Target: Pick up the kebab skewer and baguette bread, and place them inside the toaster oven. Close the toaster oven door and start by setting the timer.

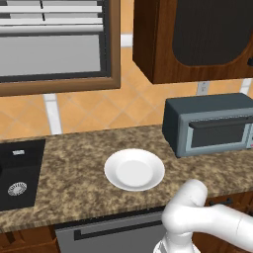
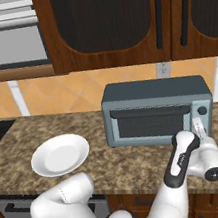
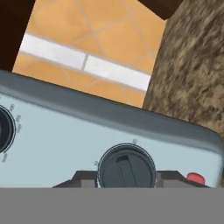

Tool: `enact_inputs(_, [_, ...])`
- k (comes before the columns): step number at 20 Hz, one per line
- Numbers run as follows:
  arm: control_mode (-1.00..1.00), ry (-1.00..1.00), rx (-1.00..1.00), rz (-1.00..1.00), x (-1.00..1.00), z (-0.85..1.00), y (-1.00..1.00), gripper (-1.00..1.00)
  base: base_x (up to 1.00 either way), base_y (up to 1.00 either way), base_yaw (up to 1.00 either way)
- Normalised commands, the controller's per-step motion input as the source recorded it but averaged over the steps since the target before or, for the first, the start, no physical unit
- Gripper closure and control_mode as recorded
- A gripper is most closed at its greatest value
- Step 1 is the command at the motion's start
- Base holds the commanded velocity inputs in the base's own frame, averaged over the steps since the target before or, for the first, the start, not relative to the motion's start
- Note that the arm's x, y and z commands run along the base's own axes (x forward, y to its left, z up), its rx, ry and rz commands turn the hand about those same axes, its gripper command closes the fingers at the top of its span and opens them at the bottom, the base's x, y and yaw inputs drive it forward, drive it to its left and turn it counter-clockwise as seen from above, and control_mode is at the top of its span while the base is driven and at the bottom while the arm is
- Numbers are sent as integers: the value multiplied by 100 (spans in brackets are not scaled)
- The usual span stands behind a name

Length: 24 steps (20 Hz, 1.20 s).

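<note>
Toaster oven [image 2: 157,110] door shut | gripper [image 3: 127,181] jaws narrowed around timer knob [image 3: 127,167], 6 o'clock in hand view | risk: fingers slip, knob unturned, red button [image 3: 195,178] bumped

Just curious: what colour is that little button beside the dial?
Red button, clearest in the hand view.

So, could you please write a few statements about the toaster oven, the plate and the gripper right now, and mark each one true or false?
1. The blue-grey framed toaster oven door with dark glass is closed. True.
2. The round white plate holds a loaf. False: it is bare.
3. The two-finger gripper is at the control side of the dark blue-grey boxy toaster oven. True.
4. In the hand view, the dark fingertips flank a round dark dial. True.
5. The plate sits on top of the oven. False: it rests on the speckled brown stone counter.
</note>
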Motion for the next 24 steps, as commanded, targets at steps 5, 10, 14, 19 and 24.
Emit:
enact_inputs(5, [-100,-10,32,-8,7,18,0,100,0,0,0])
enact_inputs(10, [-100,-9,37,-6,0,25,0,100,0,0,0])
enact_inputs(14, [-100,-9,41,-5,0,19,0,100,0,0,0])
enact_inputs(19, [-100,-8,43,-6,0,12,2,100,0,0,0])
enact_inputs(24, [-100,-6,43,-7,0,7,30,100,0,0,0])
